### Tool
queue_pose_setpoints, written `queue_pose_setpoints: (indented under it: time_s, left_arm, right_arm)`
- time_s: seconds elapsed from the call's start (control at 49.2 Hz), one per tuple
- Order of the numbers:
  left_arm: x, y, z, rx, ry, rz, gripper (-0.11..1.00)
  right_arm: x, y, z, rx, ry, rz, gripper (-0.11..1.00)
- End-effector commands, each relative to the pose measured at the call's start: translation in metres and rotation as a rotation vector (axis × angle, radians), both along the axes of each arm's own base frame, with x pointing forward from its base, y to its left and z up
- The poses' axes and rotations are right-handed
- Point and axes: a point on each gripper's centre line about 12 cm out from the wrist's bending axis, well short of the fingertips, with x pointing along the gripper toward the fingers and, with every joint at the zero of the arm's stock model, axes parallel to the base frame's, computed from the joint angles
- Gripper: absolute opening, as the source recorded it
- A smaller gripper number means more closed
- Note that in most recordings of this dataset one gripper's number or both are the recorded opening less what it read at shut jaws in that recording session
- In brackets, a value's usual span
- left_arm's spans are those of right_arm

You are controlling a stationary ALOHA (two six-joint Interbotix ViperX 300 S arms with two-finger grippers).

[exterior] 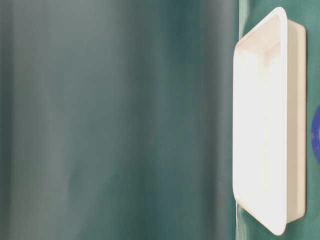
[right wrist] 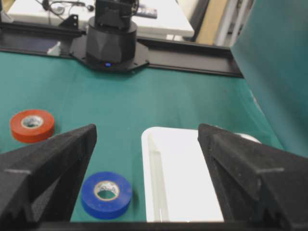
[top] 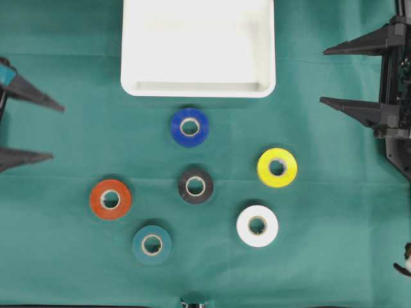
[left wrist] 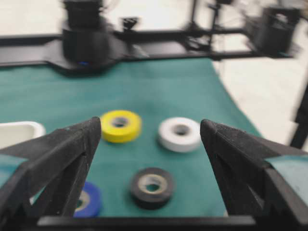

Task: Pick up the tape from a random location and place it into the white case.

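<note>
Several tape rolls lie flat on the green cloth: blue (top: 189, 127), black (top: 195, 186), yellow (top: 277, 167), white (top: 257, 226), orange (top: 110, 199) and teal (top: 151, 244). The white case (top: 198, 90) sits at the back middle with nothing in it, just beyond the blue roll. My left gripper (top: 56, 131) hovers open at the left edge, holding nothing; its wrist view looks over the black roll (left wrist: 152, 186). At the right edge my right gripper (top: 322, 75) is open and holds nothing, level with the case's right side; the case (right wrist: 183, 183) and blue roll (right wrist: 106, 194) show between its fingers.
A green cloth (top: 334, 212) covers the table. The right arm's black frame (top: 398, 96) stands at the right edge. The opposite arm's black base (right wrist: 113, 33) sits at the cloth's far end in the right wrist view. The table-level view shows the case (exterior: 295, 120) and the edge of the blue roll.
</note>
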Motion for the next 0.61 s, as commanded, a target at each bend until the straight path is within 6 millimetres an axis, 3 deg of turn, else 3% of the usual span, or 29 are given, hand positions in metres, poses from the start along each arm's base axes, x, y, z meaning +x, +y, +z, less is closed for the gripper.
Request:
queue_pose_setpoints:
  time_s: [0.0, 0.203, 0.589]
  left_arm:
    - [0.001, -0.009, 0.013, -0.008, -0.022, -0.043, 0.99]
    - [-0.002, -0.02, 0.014, -0.004, -0.013, -0.097, 0.99]
    - [0.002, -0.022, 0.014, 0.001, -0.003, -0.1, 0.99]
  right_arm:
    - [0.002, -0.001, 0.01, 0.0, -0.023, -0.002, 0.9]
    - [0.003, 0.0, 0.009, 0.0, -0.017, 0.0, 0.9]
    - [0.003, -0.001, 0.008, 0.004, -0.01, -0.002, 0.9]
